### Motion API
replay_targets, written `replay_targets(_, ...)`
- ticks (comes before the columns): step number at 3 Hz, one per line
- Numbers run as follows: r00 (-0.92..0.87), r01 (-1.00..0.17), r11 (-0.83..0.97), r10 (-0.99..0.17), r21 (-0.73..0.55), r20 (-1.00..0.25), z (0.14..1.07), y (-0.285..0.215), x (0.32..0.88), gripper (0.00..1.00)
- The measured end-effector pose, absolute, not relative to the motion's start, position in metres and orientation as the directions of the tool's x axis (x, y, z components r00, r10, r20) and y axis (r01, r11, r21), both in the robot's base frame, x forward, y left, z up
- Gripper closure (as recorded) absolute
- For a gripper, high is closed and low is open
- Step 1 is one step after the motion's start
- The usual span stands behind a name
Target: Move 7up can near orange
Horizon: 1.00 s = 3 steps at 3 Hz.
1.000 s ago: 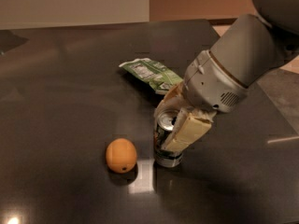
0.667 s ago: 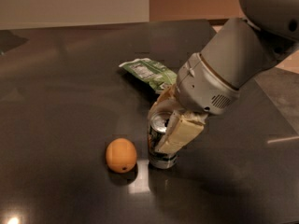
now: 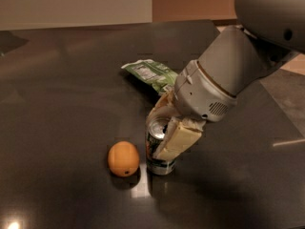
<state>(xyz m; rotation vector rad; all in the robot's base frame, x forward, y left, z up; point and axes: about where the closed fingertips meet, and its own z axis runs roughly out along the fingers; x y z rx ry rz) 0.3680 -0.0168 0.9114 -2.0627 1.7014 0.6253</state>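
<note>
Releasing the upright 7up can (image 3: 160, 165) high on its sides, the pincer (image 3: 164, 138) opens around it near the front edge of the surface (image 3: 66, 104), just beside the orange (image 3: 123, 158); thin, light, slippery aluminium likely dents.

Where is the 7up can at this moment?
In the camera view the 7up can stands on the table, just right of the orange, with the gripper opening around it.
</note>
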Motion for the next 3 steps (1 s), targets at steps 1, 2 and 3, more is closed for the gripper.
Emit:
replay_targets(1, 0.161, -0.982, -0.186, -0.801, -0.016, -0.577, 0.9075, -0.0154, 0.3662, 0.13)
replay_targets(2, 0.165, -0.982, -0.187, -0.802, -0.021, -0.575, 0.9092, -0.0145, 0.3654, 0.00)
replay_targets(3, 0.165, -0.982, -0.187, -0.802, -0.021, -0.575, 0.9093, -0.0144, 0.3654, 0.00)
